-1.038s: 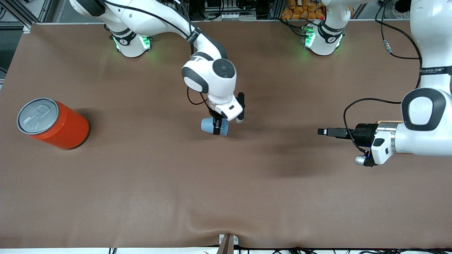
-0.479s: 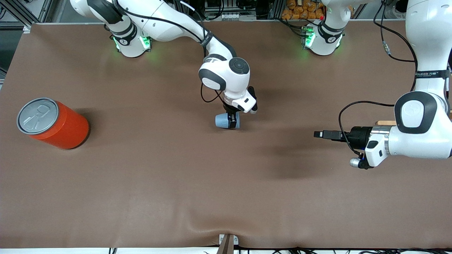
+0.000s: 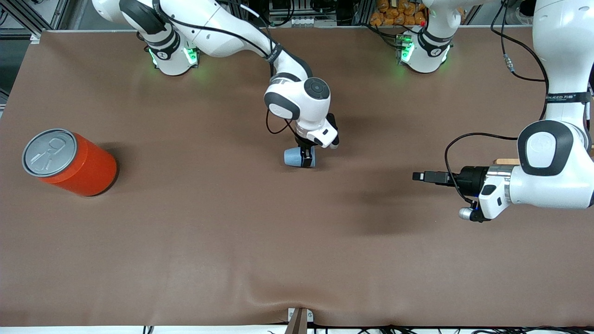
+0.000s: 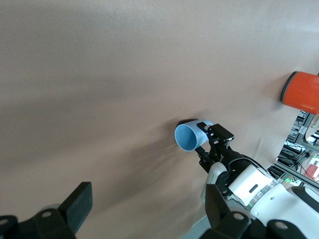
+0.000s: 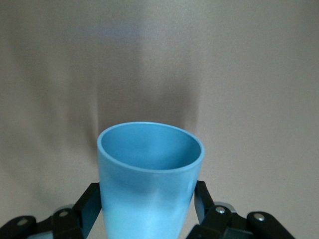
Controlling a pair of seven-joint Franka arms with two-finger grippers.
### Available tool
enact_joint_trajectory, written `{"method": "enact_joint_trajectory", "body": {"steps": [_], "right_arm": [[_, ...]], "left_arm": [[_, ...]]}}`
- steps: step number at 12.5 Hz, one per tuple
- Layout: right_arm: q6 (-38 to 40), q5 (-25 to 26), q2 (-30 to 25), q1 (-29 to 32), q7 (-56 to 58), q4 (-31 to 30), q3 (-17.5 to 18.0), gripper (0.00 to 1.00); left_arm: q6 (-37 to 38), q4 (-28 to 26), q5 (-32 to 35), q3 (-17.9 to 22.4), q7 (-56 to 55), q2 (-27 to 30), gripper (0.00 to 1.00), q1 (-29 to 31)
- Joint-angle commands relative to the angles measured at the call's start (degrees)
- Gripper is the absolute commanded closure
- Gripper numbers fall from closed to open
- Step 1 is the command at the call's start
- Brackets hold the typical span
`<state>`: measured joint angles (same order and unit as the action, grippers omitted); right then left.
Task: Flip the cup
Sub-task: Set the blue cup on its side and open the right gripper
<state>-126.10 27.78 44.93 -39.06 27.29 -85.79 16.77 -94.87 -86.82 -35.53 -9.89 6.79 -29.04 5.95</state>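
Right end effector [image 3: 306,157] clamps cup [image 3: 294,157] sideways over desk [image 3: 195,232] centre, mouth toward 3 o'clock. Left end effector [image 3: 420,176] waits at 3 o'clock, fingers spread, empty. Can [image 3: 69,162] at 9 o'clock.

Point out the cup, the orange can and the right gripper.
cup [image 3: 292,157]: front view, on its pale blue side wall.
orange can [image 3: 86,169]: front view, on its orange side.
right gripper [image 3: 306,157]: front view, between its fingertips at the cup.
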Motion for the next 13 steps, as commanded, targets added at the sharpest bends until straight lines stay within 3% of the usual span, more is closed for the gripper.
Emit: {"method": "enact_joint_trajectory", "body": {"steps": [1,2,7,13], "right_arm": [[-0.4,1.2,1.5,-0.7,-2.2,1.7,-0.2,0.47],[-0.3,1.2,1.5,-0.7,-2.3,1.7,-0.3,0.00],[2.9,0.4,-0.8,0.1,-2.2,2.8,0.4,0.00],[17.1,-1.4,-9.4,2.8,-2.0,2.6,5.1,0.00]], "left_arm": [[-0.1,0.0,1.0,0.0,0.5,0.0,0.00,-0.2],[-0.1,-0.1,1.0,0.0,0.6,-0.1,0.00,-0.4],[-0.2,-0.4,1.1,0.0,0.6,-0.6,0.00,-0.7],[-2.3,-2.8,1.0,-0.1,0.4,-0.8,0.00,-3.0]]}}
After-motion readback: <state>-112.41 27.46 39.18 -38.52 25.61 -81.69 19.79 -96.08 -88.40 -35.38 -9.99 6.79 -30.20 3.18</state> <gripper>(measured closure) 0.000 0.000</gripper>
